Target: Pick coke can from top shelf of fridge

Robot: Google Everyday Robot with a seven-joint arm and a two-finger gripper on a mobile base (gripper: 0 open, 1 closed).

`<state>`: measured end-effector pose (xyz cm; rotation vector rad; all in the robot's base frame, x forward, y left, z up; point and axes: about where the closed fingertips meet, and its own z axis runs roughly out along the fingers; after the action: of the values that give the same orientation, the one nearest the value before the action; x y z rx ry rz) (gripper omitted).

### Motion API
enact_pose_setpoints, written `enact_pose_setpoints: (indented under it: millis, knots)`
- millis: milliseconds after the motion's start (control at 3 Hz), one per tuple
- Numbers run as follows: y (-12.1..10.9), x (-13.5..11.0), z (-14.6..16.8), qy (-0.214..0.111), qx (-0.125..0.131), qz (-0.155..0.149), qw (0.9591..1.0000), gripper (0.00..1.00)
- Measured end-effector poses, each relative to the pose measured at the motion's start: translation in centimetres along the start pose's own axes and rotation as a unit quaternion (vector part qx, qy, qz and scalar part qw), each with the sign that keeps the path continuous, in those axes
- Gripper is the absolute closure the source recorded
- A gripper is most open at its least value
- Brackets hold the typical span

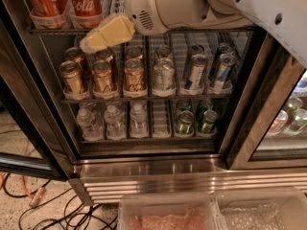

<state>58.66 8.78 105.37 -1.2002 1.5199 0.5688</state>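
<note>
- The gripper (96,40) hangs just under the top shelf (53,31) front, tip pointing down-left; wide or narrow, I cannot tell.
- The coke can (86,3) stands on that shelf, just above the tip.
- A second can (47,1) stands beside it, to the left.
- Gold cans (103,75) sit below.

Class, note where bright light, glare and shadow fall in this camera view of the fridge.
Camera view: the tool, in front of the top shelf just below the right coke can, is brightly lit; glare streaks the steel grille base; the floor at lower left is well lit.
</note>
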Motion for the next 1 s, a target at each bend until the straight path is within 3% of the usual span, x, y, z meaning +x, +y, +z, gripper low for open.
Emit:
enact_pose_setpoints:
  millis: [1000]
  knots:
    - [-1.6,-0.7,2.5,-0.037,0.008,0.017,0.9991,0.00]
